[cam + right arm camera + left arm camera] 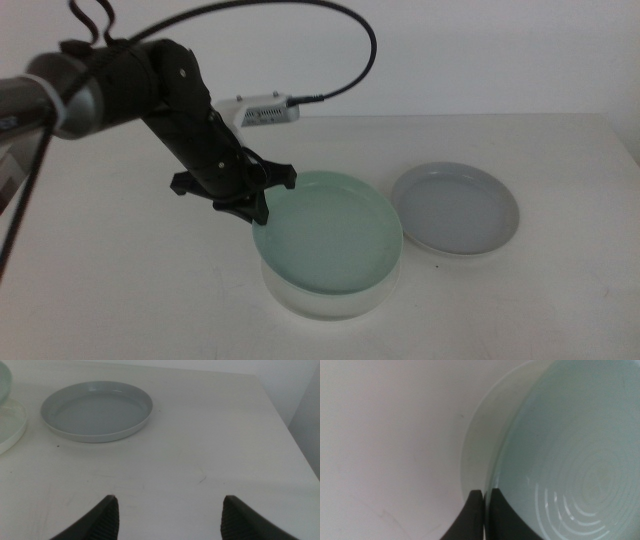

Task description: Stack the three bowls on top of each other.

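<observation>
The mint green bowl [330,232] sits tilted at the centre of the middle view, its left rim pinched between the closed jaws of the left pincer [258,212], its lower right edge over the white bowl [330,298] lying on the table [120,290] at the lower centre. To seat it well, I judge the rim should be lowered until the green bowl lies level and centred in the white one, then the jaws opened and drawn off leftward without dragging. The grey-blue bowl [455,208] waits just beside, centre right. The right pincer [167,512] hangs wide open above the bare table, apart from the bowls.
</observation>
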### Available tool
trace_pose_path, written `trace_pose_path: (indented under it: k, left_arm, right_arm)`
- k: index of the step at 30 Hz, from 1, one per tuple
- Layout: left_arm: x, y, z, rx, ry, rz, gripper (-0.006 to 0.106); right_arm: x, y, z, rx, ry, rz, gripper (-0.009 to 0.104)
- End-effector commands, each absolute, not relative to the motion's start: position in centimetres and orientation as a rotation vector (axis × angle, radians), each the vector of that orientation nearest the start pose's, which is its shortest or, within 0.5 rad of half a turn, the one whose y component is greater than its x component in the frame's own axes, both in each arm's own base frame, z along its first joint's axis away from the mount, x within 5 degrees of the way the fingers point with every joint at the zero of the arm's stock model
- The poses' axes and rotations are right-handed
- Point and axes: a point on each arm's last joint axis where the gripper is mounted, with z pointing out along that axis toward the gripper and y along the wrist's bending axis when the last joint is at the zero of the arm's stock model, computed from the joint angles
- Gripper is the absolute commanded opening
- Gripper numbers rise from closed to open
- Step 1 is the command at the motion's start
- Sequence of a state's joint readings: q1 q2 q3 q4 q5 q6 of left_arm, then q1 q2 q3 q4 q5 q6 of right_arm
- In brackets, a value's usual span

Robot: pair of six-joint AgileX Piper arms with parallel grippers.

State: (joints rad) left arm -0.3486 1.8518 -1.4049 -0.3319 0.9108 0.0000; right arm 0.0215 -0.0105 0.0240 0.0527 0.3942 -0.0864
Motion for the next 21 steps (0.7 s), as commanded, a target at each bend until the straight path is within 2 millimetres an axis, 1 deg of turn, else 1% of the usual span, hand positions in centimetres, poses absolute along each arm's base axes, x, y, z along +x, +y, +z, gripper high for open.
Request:
trace_pose_path:
  k: [1,3,8,10,11,13,14,16,18,20,21]
  left_arm:
    - [35.8,-15.8,24.9,0.213,2.775,-0.544,0.0]
    - [36.1,-15.9,24.0,0.208,2.795,-0.538,0.0]
    - [36.5,-16.2,22.3,0.199,2.832,-0.547,0.001]
    - [36.6,-16.2,22.1,0.225,2.835,-0.545,0.007]
    - [36.6,-16.2,22.1,0.244,2.832,-0.543,0.012]
    - [36.5,-16.2,22.2,0.267,2.824,-0.549,0.026]
    - [36.5,-16.3,22.3,0.286,2.819,-0.553,0.036]
    - [36.2,-16.2,22.7,0.358,2.812,-0.547,0.058]
    - [35.8,-16.0,23.2,0.44,2.811,-0.543,0.085]
    - [35.2,-15.4,24.2,0.485,2.821,-0.552,0.105]
    - [34.8,-15.1,25.0,0.511,2.819,-0.57,0.105]
  right_arm:
    - [5.2,0.2,17.9,-0.073,1.787,-0.017,0.052]
    - [5.2,0.2,17.9,-0.073,1.787,-0.017,0.052]
    - [5.2,0.2,17.9,-0.073,1.787,-0.017,0.052]
    - [5.2,0.2,17.9,-0.073,1.787,-0.017,0.052]
    - [5.2,0.2,17.9,-0.073,1.787,-0.017,0.052]
    - [5.2,0.2,17.9,-0.073,1.787,-0.017,0.052]
    - [5.2,0.2,17.9,-0.073,1.787,-0.017,0.052]
    - [5.2,0.2,17.9,-0.073,1.787,-0.017,0.052]
    - [5.2,0.2,17.9,-0.073,1.787,-0.017,0.052]
    - [5.2,0.2,17.9,-0.073,1.787,-0.017,0.052]
    - [5.2,0.2,17.9,-0.073,1.787,-0.017,0.052]
